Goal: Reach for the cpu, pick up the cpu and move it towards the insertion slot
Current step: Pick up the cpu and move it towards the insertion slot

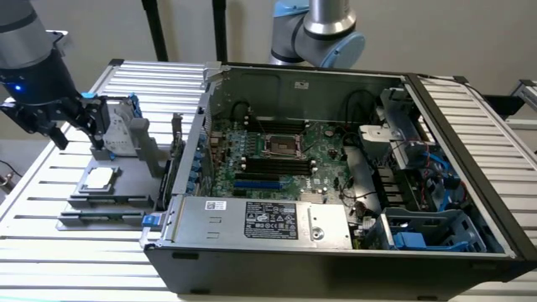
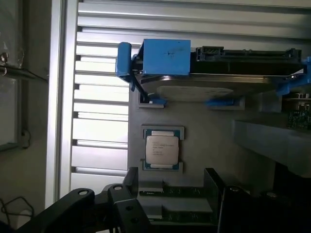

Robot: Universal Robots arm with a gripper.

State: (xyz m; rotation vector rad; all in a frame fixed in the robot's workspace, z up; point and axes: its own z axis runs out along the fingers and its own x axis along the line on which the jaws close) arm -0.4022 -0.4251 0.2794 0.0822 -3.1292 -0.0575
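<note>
My jaws stand wide apart with nothing between them. In the wrist view the two black fingers [image 2: 116, 204] frame an open gap, and my gripper [image 2: 171, 187] hangs above the chip without touching it. In the exterior view my gripper [image 1: 75, 126] sits high at that view's left, just beside the upright hard drive [image 1: 122, 129] in its blue-edged bracket.

The chip [image 2: 163, 148] lies flat, silver side up, in a small square seat on a grey holder [image 2: 209, 141]. Beyond it in the wrist view, the hard drive [image 2: 228, 73] stands on edge, with a blue tab [image 2: 165, 57] at one end. In the exterior view the chip [image 1: 98, 179] rests below my fingers and well clear of them, on the holder [image 1: 126, 201] that sits on a slatted metal table [image 1: 50, 251].

To the exterior view's right of the holder is an open computer case [image 1: 336, 264]. The socket [image 1: 283, 143] lies inside it on the green board, its metal frame around a dark centre, with long black memory slots [image 1: 273, 167] near it. The socket is well apart from the chip and from me.
</note>
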